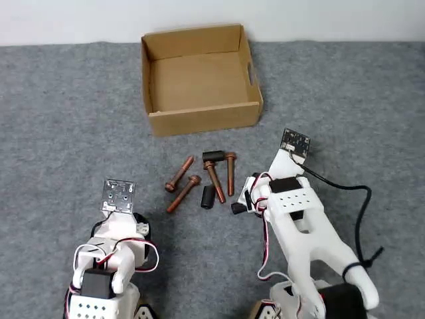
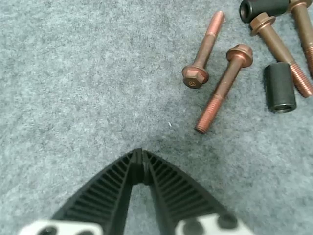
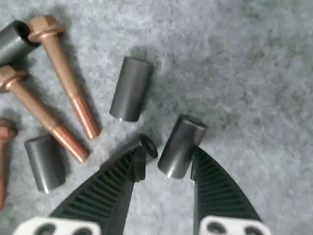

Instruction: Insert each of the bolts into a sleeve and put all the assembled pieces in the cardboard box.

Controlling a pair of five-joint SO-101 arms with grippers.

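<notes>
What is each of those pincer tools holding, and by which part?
Nothing is gripped yet. The left tool is shut on nothing; the right tool stands open around one end of a dark sleeve, with a gap on one side.

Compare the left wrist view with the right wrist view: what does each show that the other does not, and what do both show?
Left wrist only: the left gripper, shut and empty, and the outer bolt.
Right wrist only: the right gripper, open around a sleeve, and two spare sleeves beside it.
Both: two middle bolts, the sleeve by their heads, the sleeve by their threads, and probably a third bolt, cut off in the right wrist view.
</notes>
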